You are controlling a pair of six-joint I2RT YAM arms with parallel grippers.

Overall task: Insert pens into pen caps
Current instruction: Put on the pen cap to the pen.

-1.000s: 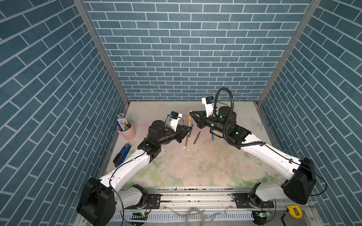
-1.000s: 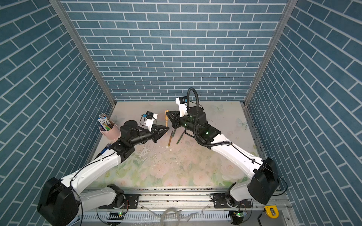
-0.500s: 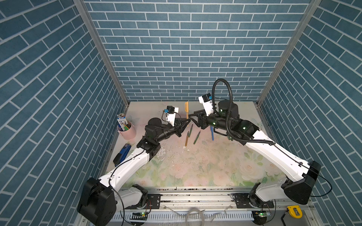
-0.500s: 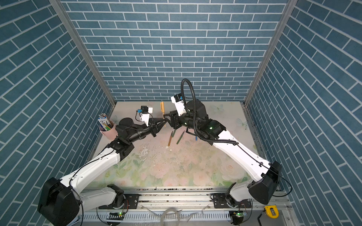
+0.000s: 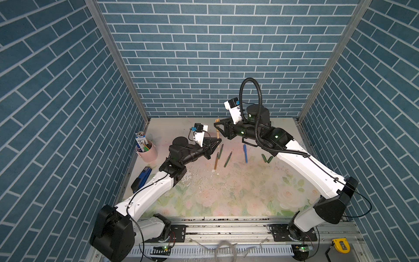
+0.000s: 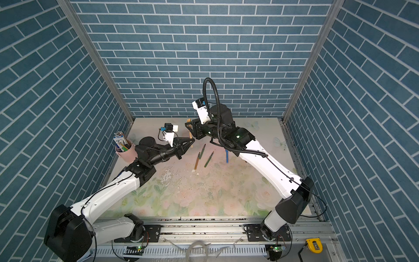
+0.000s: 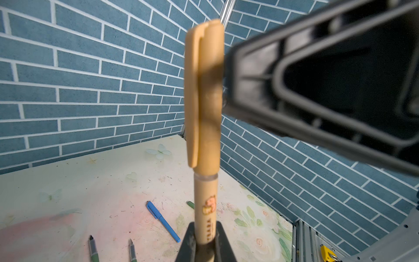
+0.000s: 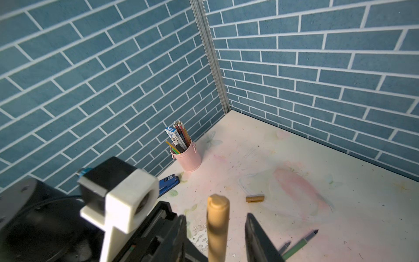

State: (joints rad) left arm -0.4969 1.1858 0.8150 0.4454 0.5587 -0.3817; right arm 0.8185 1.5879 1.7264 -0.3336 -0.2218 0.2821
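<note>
left jaws clenched on the capped golden-brown pen [image 7: 205, 199]; right jaws released, flanking its cap [image 7: 205, 90]

On the tabletop [image 5: 238, 181], a cup [image 5: 147, 153] stands by the left wall, with a stapler [image 5: 141, 179] before it. Three pens [image 5: 228, 159] lie near the middle, a fourth pen [image 5: 245, 153] to their right, and two caps [image 5: 263, 158] farther right. Behind them an upright pen [image 5: 218, 135] stands in the left gripper [image 5: 218, 141], its top between the jaws of the right gripper [image 5: 217, 127].
</note>
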